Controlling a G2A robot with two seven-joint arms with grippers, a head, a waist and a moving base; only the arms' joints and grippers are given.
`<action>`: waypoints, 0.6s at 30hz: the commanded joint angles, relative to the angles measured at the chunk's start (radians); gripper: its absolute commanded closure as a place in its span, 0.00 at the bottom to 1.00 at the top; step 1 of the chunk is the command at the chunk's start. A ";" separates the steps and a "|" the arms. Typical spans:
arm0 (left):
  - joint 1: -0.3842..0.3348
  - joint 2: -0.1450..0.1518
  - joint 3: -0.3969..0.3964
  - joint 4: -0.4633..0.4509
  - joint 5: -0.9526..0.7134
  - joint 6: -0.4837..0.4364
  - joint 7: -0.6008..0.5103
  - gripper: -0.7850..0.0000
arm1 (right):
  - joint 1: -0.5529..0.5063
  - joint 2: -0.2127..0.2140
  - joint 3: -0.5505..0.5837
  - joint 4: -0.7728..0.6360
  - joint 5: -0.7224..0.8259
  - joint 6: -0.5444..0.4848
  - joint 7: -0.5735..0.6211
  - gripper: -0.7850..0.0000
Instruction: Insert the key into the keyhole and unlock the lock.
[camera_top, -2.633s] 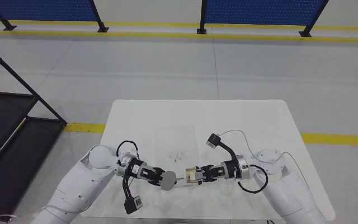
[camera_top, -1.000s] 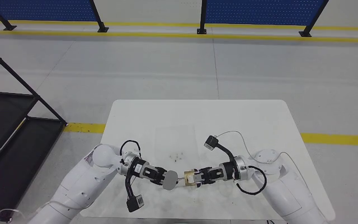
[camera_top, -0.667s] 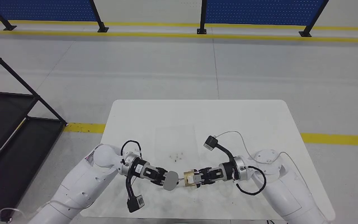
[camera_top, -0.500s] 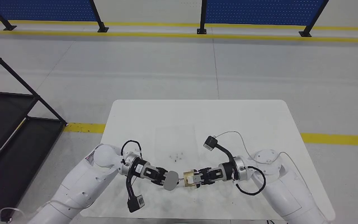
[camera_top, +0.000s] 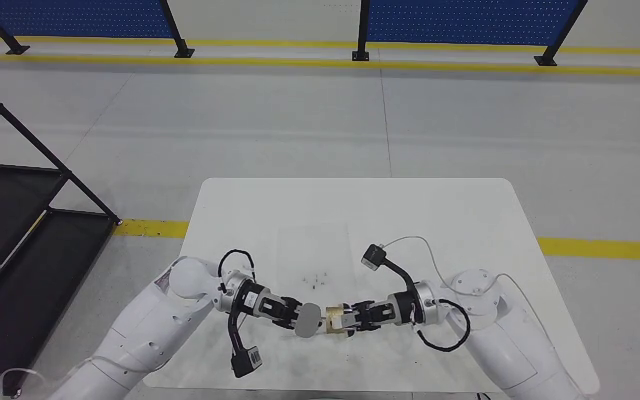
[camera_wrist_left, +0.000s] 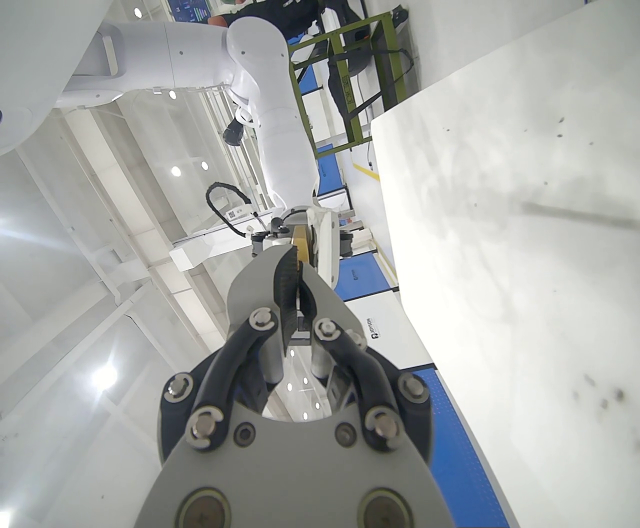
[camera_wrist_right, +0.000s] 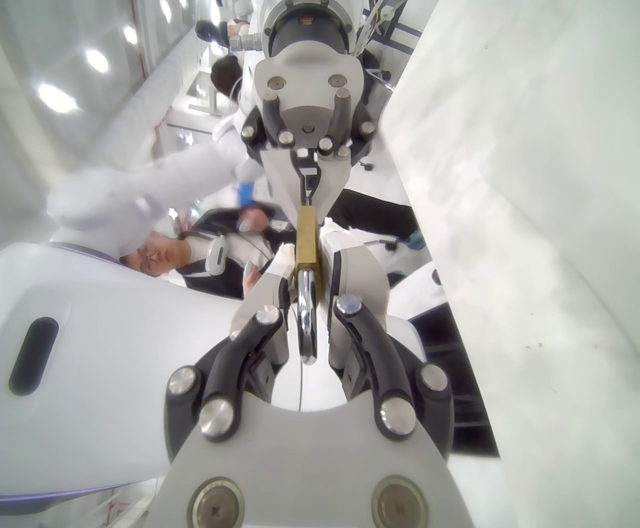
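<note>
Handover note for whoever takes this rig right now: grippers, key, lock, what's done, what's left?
Left gripper: shut on the key.
Right gripper: shut on the lock, shackle toward its wrist.
Both meet in the air over the table's near edge.
Done: both picked up; key tip meets the lock's brass end, depth cannot be told.
Left: seat the key fully, turn it, free the shackle.

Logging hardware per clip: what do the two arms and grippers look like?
Both arms have glossy white shells, the left arm and right arm, with silver-and-black wrist sections and looping black cables. The left gripper and right gripper have pale grey fingers, black linkage bars and silver bolts.
</note>
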 joint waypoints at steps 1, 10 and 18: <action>-0.002 0.000 0.002 0.001 0.000 0.000 -0.001 1.00 | 0.000 0.001 -0.001 -0.001 -0.002 -0.001 -0.002 1.00; -0.011 -0.002 0.013 0.004 0.001 0.006 -0.015 1.00 | -0.002 0.003 -0.006 -0.008 -0.003 0.000 -0.013 1.00; -0.019 -0.003 0.024 0.005 0.015 0.008 -0.037 1.00 | -0.009 0.006 -0.006 -0.012 0.000 -0.004 -0.040 1.00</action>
